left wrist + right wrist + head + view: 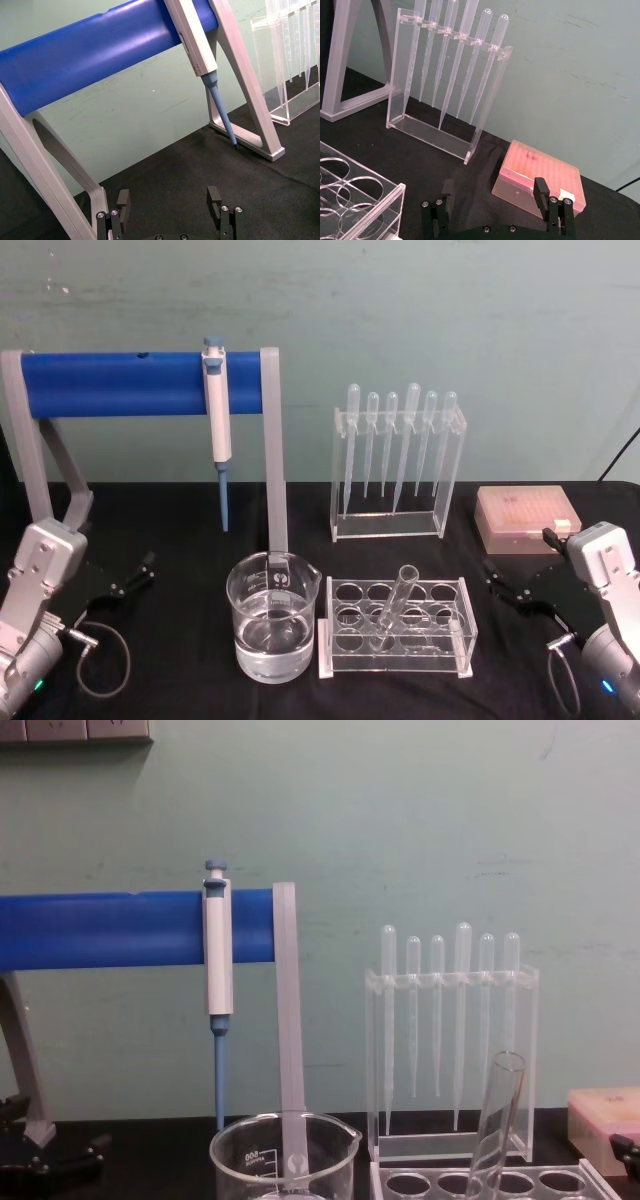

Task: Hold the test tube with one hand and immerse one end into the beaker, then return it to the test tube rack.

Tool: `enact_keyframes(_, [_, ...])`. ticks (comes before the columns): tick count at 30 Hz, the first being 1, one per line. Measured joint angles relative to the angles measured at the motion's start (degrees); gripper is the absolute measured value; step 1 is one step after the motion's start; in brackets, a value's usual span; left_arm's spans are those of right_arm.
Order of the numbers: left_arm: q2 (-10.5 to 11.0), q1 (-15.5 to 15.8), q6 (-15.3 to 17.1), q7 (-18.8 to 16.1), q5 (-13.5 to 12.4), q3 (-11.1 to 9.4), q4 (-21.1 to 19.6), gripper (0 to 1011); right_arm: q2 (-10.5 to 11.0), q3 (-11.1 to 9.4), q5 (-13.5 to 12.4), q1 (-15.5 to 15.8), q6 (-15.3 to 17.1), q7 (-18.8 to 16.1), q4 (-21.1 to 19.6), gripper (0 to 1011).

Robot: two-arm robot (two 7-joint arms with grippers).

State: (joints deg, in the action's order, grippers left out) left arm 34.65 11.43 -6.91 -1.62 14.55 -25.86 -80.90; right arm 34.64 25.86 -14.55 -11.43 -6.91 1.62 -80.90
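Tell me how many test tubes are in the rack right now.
1. The test tube leans in a middle hole of the rack, right of the beaker; the other holes look empty.

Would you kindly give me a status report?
Left gripper, right gripper: jaws open, parked at sides. Test tube leaning in rack. Beaker left of rack, nothing between.

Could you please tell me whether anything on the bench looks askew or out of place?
The test tube leans at a slant in the test tube rack, its rim tipped toward the robot's right. The beaker beside it stands upright, with nothing spilled. The left gripper and right gripper rest open at the sides.
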Motion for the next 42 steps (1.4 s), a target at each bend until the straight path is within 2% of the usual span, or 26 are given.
enact_keyframes(42, [0.0,0.0,0.0,0.0,0.0,0.0,0.0,1000,0.0,0.0,0.0,0.0,0.0,0.0,0.0,1002])
